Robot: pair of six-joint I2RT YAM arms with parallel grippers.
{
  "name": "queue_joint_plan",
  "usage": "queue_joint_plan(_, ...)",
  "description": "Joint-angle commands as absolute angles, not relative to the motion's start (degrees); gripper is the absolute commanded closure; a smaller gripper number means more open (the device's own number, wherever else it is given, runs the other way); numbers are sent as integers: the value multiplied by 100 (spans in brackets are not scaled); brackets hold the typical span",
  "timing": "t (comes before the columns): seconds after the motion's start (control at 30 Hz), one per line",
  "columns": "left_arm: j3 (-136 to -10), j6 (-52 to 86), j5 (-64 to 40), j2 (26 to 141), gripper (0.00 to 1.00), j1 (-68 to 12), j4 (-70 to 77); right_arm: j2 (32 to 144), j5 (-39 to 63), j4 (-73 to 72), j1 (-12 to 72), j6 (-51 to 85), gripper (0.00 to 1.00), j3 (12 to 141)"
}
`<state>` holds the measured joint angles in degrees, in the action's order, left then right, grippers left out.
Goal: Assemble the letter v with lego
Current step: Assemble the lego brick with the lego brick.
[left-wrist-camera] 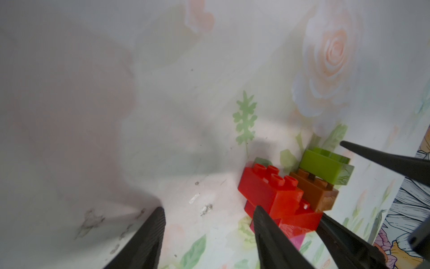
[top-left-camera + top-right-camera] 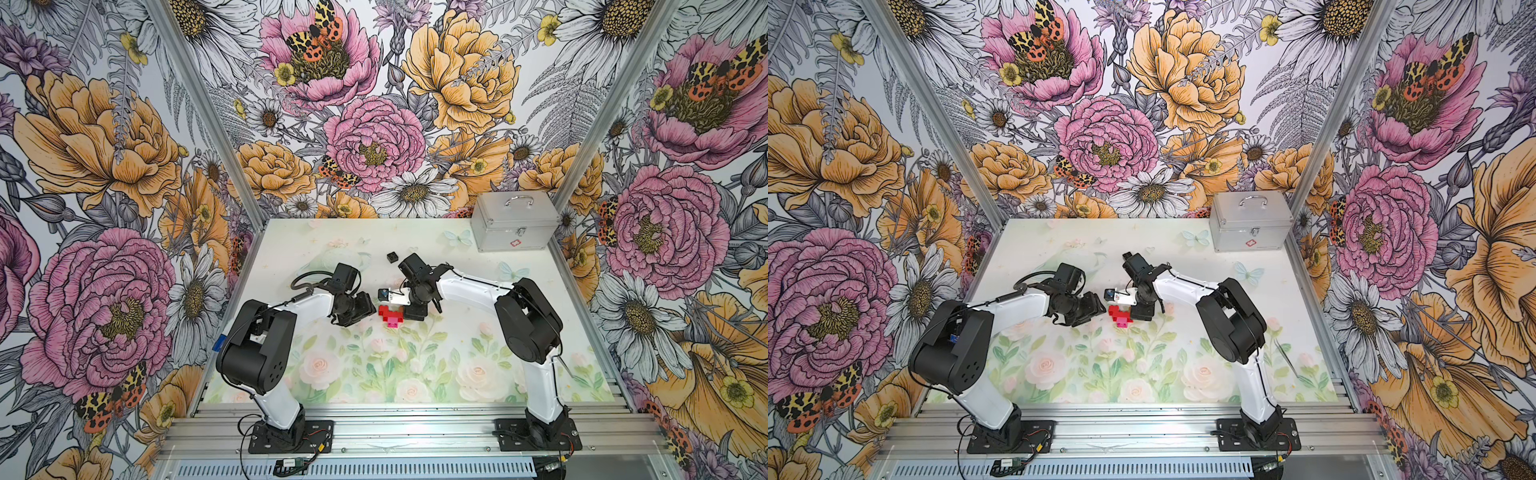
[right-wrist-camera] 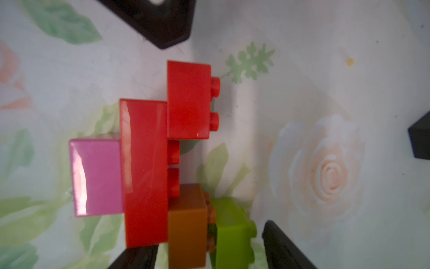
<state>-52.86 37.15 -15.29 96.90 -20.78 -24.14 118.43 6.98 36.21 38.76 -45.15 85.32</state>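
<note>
Floral mat, letter v between left hand and right hand

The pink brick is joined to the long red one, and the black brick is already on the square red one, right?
Not quite. The pink brick is joined to the long red brick, but the black brick lies loose on the table, apart from the others, as a top view shows; the square red brick has bare studs.

Elbows raised, left arm and right arm reaching inward, left claw jaws apart, empty, right claw jaws parted, grip unclear
</note>
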Motion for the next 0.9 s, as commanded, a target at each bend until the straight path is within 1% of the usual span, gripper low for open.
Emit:
queue_joint_plan(0.0,-5147,3630,-1360,10090,38,-2085,-2586,12023,704,3648,3861,-4738,26,8713)
queue_joint_plan(0.17,-5150,3586,-1395,10072,38,-1988,-2585,12049,724,3649,3872,-4898,26,8796)
queue_joint_plan(0.27,-5158,3568,-1433,10073,38,-1927,-2584,12048,738,3651,3884,-4922,28,8842)
queue_joint_plan(0.37,-5169,3555,-1441,10055,38,-1907,-2588,12030,791,3686,3885,-4939,33,8832)
queue_joint_plan(0.53,-5186,3559,-1468,10059,38,-1910,-2586,12028,785,3735,3892,-4881,34,8831)
queue_joint_plan(0.57,-5186,3554,-1472,10055,38,-1909,-2589,12025,782,3736,3893,-4849,35,8828)
queue_joint_plan(0.6,-5181,3559,-1476,10046,38,-1907,-2585,12026,795,3734,3894,-4839,40,8833)
queue_joint_plan(0.63,-5179,3559,-1471,10046,38,-1907,-2586,12034,800,3735,3894,-4816,41,8837)
queue_joint_plan(0.87,-5203,3542,-1467,10090,38,-1907,-2584,12050,866,3751,3920,-4788,41,8826)
